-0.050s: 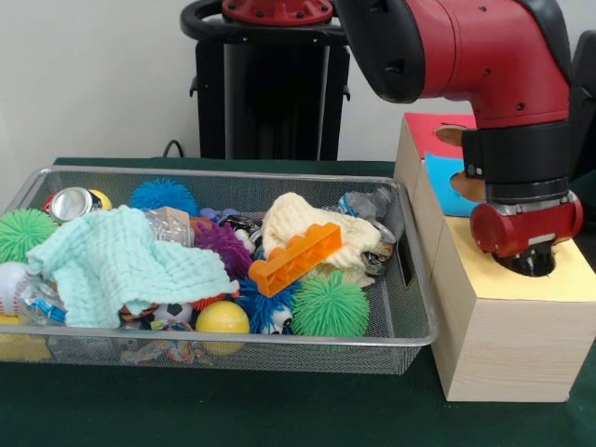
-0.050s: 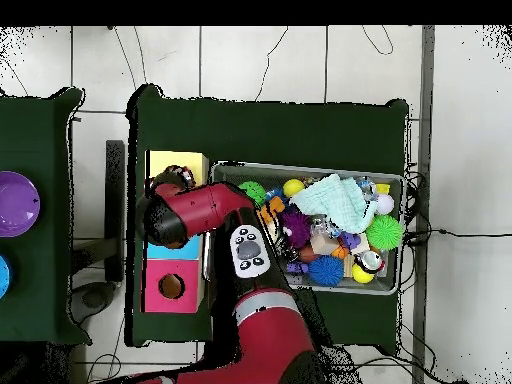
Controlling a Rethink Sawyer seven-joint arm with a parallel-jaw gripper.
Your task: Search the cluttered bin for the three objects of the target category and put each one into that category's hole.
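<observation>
Right now the tool (image 1: 533, 264) sits low over the yellow top (image 1: 521, 279) of the wooden box (image 1: 494, 345), apparently in its hole; its grip can't be judged. Toys fill the wire bin (image 1: 410, 326) beside it.

An orange brick (image 1: 295, 259) lies beside a mint cloth (image 1: 121, 261) and a green spiky ball (image 1: 331, 304).

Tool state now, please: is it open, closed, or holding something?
Tool: cannot be told. It sits at the hole in the yellow section of the box, and its tips are hidden.
</observation>
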